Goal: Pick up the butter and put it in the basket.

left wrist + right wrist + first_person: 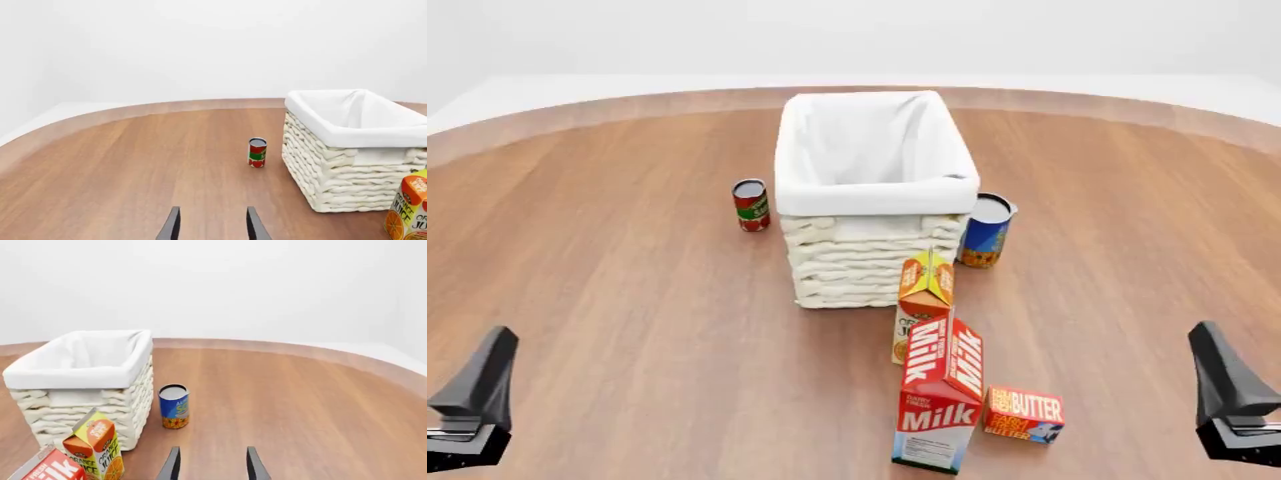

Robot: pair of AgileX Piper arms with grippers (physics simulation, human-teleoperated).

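We judge the butter (1024, 414) (a small box) light and stiff, best pinched across its short sides by the right gripper (210, 465), jaws spread.

The basket (874, 255) is showing cream-white weave with white cloth lining. The butter (1024, 413) is showing red-orange with white lettering. The milk carton (940, 400) is wearing red and white, the juice carton (925, 290) orange and yellow. One can (750, 205) is showing red and green, another can (986, 231) blue. The table (627, 300) is showing brown woodgrain.
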